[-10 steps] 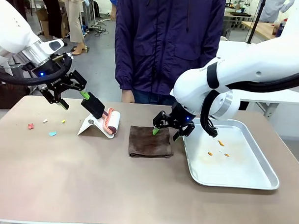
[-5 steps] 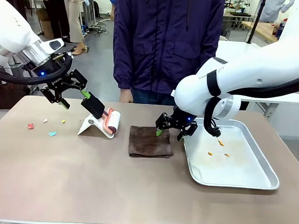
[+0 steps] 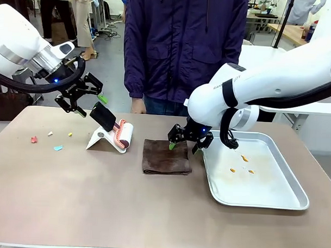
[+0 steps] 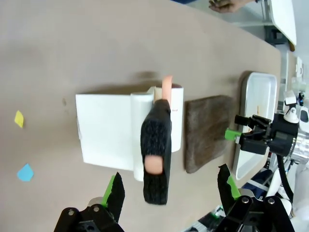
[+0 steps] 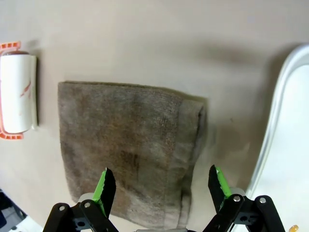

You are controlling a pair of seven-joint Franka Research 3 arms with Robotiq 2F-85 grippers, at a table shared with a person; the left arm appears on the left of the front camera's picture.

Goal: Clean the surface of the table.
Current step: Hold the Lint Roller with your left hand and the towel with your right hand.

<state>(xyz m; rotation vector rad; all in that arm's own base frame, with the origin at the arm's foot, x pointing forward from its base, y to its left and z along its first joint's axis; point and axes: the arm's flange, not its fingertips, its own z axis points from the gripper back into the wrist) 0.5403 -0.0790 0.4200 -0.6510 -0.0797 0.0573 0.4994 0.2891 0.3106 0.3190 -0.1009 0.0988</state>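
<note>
Paper scraps (image 3: 58,148) lie on the table (image 3: 124,209), out beyond the left gripper (image 3: 89,104). Its fingers are spread wide and hold nothing. The lint roller's black handle (image 4: 155,145) is just ahead of the tips, in line between them, untouched; the roller leans on a white stand (image 4: 104,128). The right gripper (image 5: 161,186) is also spread and empty, with the brown cloth (image 5: 125,145) under its fingers. The metal tray (image 5: 289,121) is just outside one finger. The table runs beneath both.

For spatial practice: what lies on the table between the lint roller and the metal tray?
A folded brown cloth lies on the table between lint roller and metal tray, seen in the front view.
</note>
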